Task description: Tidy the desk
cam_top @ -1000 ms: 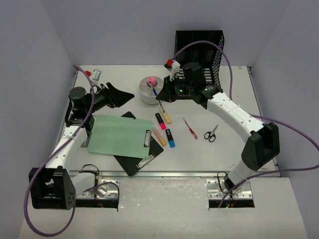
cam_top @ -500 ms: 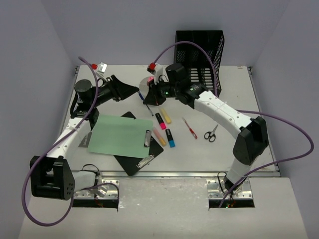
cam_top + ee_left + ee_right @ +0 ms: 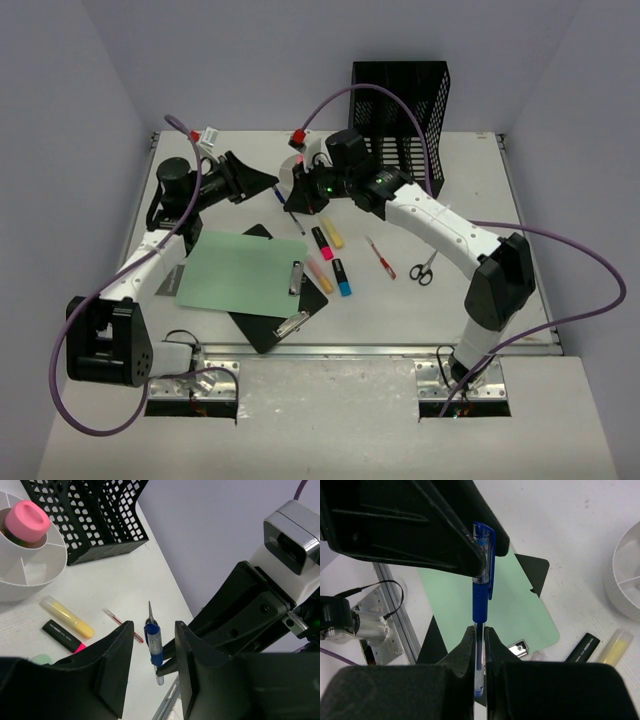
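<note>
A blue capped pen (image 3: 482, 580) hangs in the air above the white desk (image 3: 460, 180), between the two arms. My right gripper (image 3: 479, 630) is shut on its clear lower barrel. In the left wrist view the pen (image 3: 154, 647) stands between the jaws of my left gripper (image 3: 153, 626), which is open, with a gap showing on each side of the cap. From above, the left gripper (image 3: 270, 183) and right gripper (image 3: 293, 197) meet tip to tip at the back left of the desk; the pen is barely visible there.
A black mesh file rack (image 3: 400, 100) stands at the back. The round white cup (image 3: 30, 565) holds a pink roll. A green sheet (image 3: 240, 272) lies on black clipboards. Several highlighters (image 3: 321, 242), a red pen (image 3: 380, 257) and scissors (image 3: 424, 268) lie mid-desk.
My right arm swung left from the cup, carrying the pen between the left jaws. The left gripper turned toward it and its jaws narrowed.
</note>
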`<state>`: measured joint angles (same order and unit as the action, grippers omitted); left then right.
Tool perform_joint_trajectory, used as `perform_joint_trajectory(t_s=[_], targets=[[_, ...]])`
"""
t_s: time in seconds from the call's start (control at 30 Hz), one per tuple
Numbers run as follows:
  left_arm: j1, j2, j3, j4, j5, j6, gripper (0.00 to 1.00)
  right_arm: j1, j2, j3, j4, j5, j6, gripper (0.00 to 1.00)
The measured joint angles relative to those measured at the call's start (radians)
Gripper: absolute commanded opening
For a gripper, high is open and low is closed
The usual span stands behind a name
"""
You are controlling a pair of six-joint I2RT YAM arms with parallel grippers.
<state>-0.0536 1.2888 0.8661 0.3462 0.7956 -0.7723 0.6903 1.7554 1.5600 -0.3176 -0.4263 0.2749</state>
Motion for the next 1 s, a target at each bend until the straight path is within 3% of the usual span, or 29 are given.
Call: perform_joint_trajectory(t_s=[0.1, 0.2, 0.23, 0.27, 0.33, 0.37, 0.43, 0.47, 0.5, 0.7, 0.87, 1.0], targets=[[0.0, 0.003, 0.0, -0.001, -0.003, 0.0, 0.35, 0.01, 0.0, 0.002, 0.0, 0.003, -0.009, 0.01], [0.0, 0.003, 0.001, -0.003, -0.007, 0.0, 0.21, 0.017, 0.0, 0.002, 0.0, 0.004, -0.015, 0.01], [0.0, 0.003, 0.003, -0.006, -0.007, 0.0, 0.11, 0.019, 0.0, 0.002, 0.0, 0.005, -0.018, 0.05], [0.0, 0.003, 0.004, -0.008, -0.007, -0.004, 0.06, 0.019, 0.0, 0.002, 0.0, 0.006, -0.018, 0.2], [0.0, 0.003, 0.005, -0.011, -0.008, 0.001, 0.0, 0.019, 0.0, 0.003, -0.002, 0.009, -0.021, 0.3], [0.0, 0.003, 0.006, -0.014, -0.009, 0.003, 0.0, 0.019, 0.001, 0.004, -0.004, 0.011, -0.026, 0.45], [0.0, 0.003, 0.01, -0.025, -0.01, 0.004, 0.0, 0.019, 0.002, 0.008, -0.008, 0.016, -0.025, 0.62], [0.0, 0.003, 0.013, -0.032, -0.011, 0.006, 0.0, 0.019, 0.002, 0.008, -0.01, 0.021, -0.023, 0.75], [0.0, 0.003, 0.019, -0.043, -0.013, 0.013, 0.0, 0.019, 0.002, 0.01, -0.017, 0.027, -0.017, 0.79], [0.0, 0.012, 0.17, -0.175, -0.109, 0.185, 0.0, -0.044, -0.006, 0.002, -0.049, 0.019, 0.014, 0.82], [0.0, 0.047, 0.329, -0.191, -0.286, 0.386, 0.0, -0.236, -0.083, -0.113, -0.057, -0.013, 0.043, 0.82], [0.0, 0.116, 0.367, -0.137, -0.393, 0.502, 0.0, -0.367, -0.167, -0.248, -0.073, 0.006, 0.039, 0.82]])
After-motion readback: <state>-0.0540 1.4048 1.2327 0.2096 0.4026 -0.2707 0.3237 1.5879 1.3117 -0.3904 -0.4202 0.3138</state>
